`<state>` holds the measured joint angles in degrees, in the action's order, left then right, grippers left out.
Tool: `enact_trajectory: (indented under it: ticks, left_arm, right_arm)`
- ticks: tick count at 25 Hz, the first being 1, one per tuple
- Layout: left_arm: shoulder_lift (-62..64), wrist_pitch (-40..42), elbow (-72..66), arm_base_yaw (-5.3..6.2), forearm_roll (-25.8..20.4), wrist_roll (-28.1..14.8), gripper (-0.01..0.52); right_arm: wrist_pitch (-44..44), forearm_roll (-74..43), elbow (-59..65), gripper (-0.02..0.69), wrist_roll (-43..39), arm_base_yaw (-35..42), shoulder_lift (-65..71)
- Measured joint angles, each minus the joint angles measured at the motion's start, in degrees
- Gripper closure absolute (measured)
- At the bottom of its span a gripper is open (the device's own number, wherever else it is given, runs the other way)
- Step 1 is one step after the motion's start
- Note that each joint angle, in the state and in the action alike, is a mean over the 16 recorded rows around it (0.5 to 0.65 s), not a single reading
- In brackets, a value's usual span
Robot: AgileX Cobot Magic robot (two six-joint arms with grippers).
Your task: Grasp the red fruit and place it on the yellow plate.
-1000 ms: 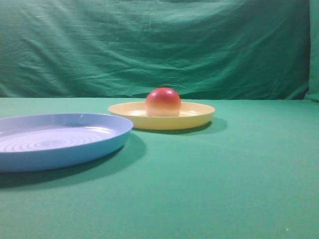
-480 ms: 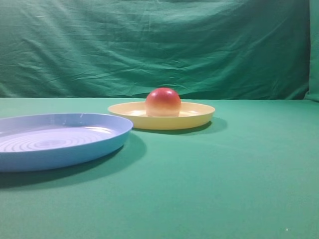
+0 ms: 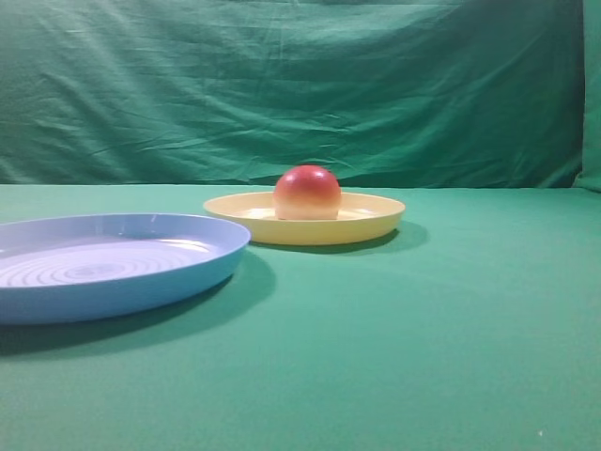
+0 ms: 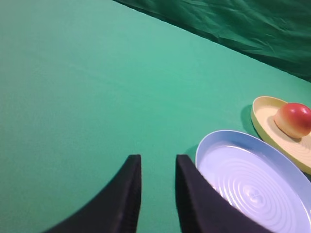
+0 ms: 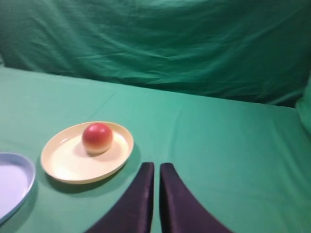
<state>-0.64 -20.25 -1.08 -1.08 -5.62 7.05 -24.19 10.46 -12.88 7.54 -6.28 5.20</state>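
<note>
Red fruit (image 3: 307, 193) is what I see first: it sits flat side down on the yellow plate (image 3: 376, 224), a little off the plate's middle, red on top and paler toward the base. From my right wrist camera the fruit (image 5: 97, 138) lies toward the far side of the plate (image 5: 63, 162), inside the rim and touching nothing else. The plate stands on the green surface (image 3: 451, 329), with the blue plate (image 3: 188, 272) just beside it and nearer the exterior camera; I see a narrow gap between the two rims in the left wrist view, where the yellow plate (image 4: 265, 121) lies beyond the blue plate (image 4: 214, 145). The blue plate has ringed ridges on its floor and holds nothing. A creased green cloth (image 3: 300, 85) hangs behind the yellow plate.

My right pincer (image 5: 155, 167) is well apart from the yellow plate, on the near side, its two dark fingers almost touching with only a thin slit between them, and it has hold of nothing. My left pincer (image 4: 156, 160) hangs just beside the blue plate's rim, fingers a narrow gap apart, with only green surface showing in that gap.
</note>
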Motion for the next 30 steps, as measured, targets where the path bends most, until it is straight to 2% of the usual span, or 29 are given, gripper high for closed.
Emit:
enact_trajectory:
  ticks: [11, 30]
  left_arm:
    - [0.00, 0.00, 0.00, 0.00, 0.00, 0.00, 0.357]
    - [0.00, 0.00, 0.00, 0.00, 0.00, 0.00, 0.357]
  right_arm:
    - [2.05, -0.13, 12.33, 0.665, -0.19, 7.56, -5.81]
    - [1.97, -0.97, 14.33, 0.665, 2.45, 8.12, -5.87]
